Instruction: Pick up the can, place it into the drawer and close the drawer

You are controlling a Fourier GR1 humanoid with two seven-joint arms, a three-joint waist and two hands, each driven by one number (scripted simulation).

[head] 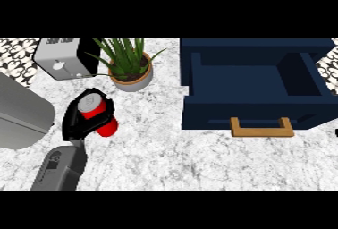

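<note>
— Reporting from centre-left of the frame: my left hand [80,121] is curled round the red can [98,115]. Its fingers wrap the sides, and the grey lid shows above them.

— Position of the can relative to the counter?

— It is tilted, top toward the upper left, red base toward the lower right. I cannot tell whether the base touches the marble counter [171,156].

— The drawer?

— The dark blue drawer [254,96] stands open at the upper right, its wooden handle [262,128] facing the lower edge. It is well apart from the can, with bare counter between.

— Your right hand?

— Only a dark sliver shows at the right edge; I cannot tell its state.

— Other items?

— A potted plant [131,69] sits just above the can. A grey toaster [65,59] is in the upper left corner, and a grey rounded object [20,114] is at the left edge.
</note>
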